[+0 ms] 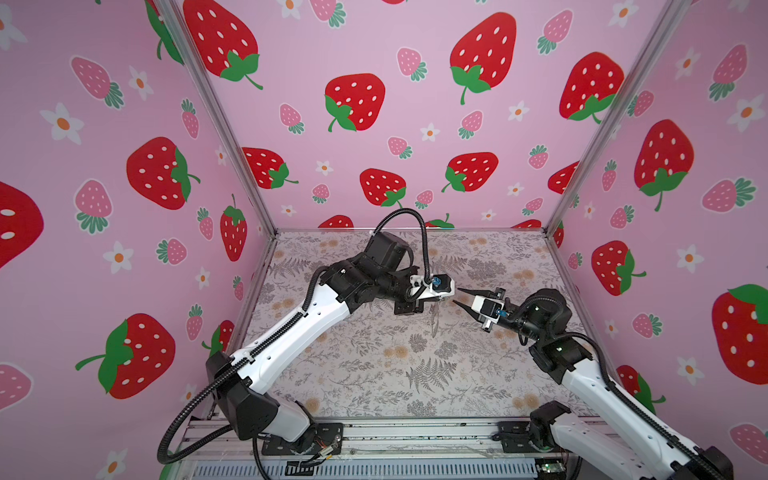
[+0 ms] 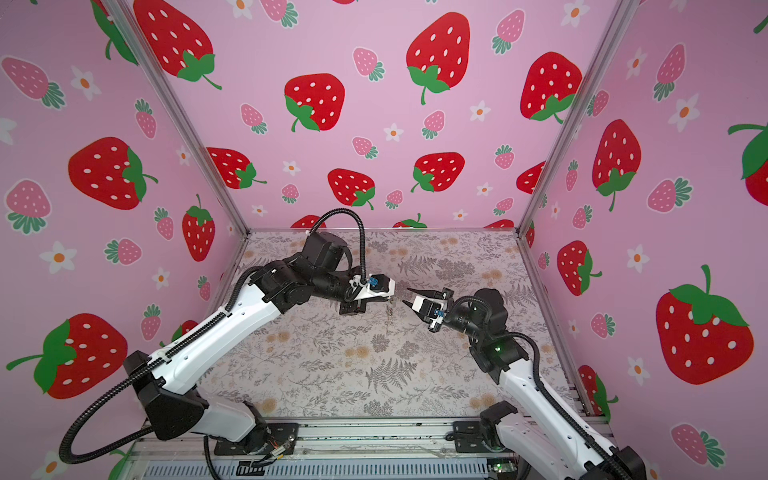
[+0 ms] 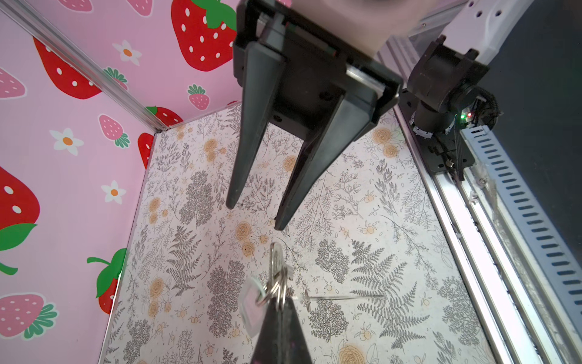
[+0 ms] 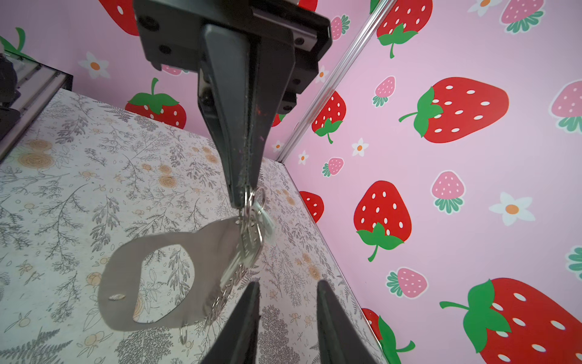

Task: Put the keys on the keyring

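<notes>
Currently the left end effector [image 4: 241, 197] is grasping the flat grey keyring with a large hole, hanging lengthwise downward; the released right end effector [image 4: 288, 283] is facing it, just apart.

White arm shells [image 1: 307, 328], black joints [image 1: 249, 405], ribbed black cables [image 1: 424, 245]

We see a tabletop [image 1: 395, 374] covered in a pale print of grey ferns and tan roses, stretching from the aluminium rail [image 1: 415, 434] back to the strawberry-print walls [image 1: 415, 124].
</notes>
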